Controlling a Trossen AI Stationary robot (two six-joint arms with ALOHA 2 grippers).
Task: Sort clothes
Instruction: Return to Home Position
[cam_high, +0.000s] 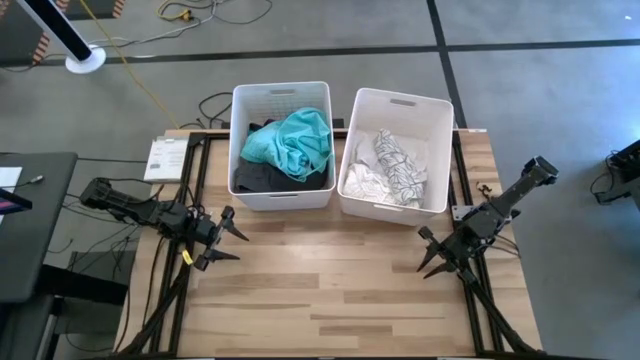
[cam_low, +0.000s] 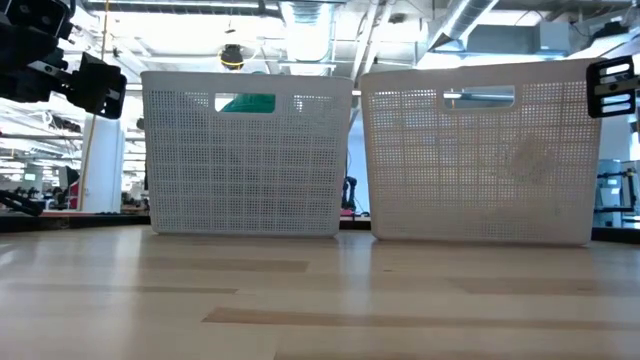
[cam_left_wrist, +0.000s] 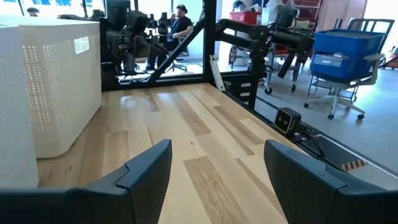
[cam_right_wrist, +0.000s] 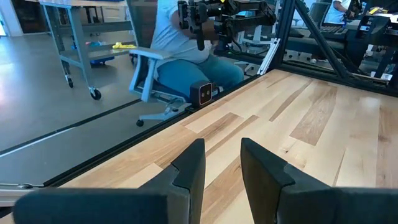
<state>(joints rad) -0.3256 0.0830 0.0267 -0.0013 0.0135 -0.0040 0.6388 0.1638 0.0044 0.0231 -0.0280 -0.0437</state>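
Clothes (cam_high: 290, 145) lie inside two white bins (cam_high: 283, 88) just beyond both pincers; left pincer (cam_high: 232, 237) and right pincer (cam_high: 428, 255) hang empty, fingers spread, over the desk (cam_high: 330, 290), so the homing retreat should draw straight back, clear of bin walls.

A left white bin (cam_high: 285, 198) and a right white bin (cam_high: 390, 212) are standing side by side, just apart, at the far edge of a pale wooden table (cam_high: 330, 290). A white leaflet (cam_high: 166, 158) is lying at the table's far left corner, and a black desk (cam_high: 35, 230) is sitting beside that side. Cables (cam_high: 213, 104) are trailing over the grey floor beyond. Off the table, a person (cam_right_wrist: 165, 31) is sitting on an office chair (cam_right_wrist: 144, 68).
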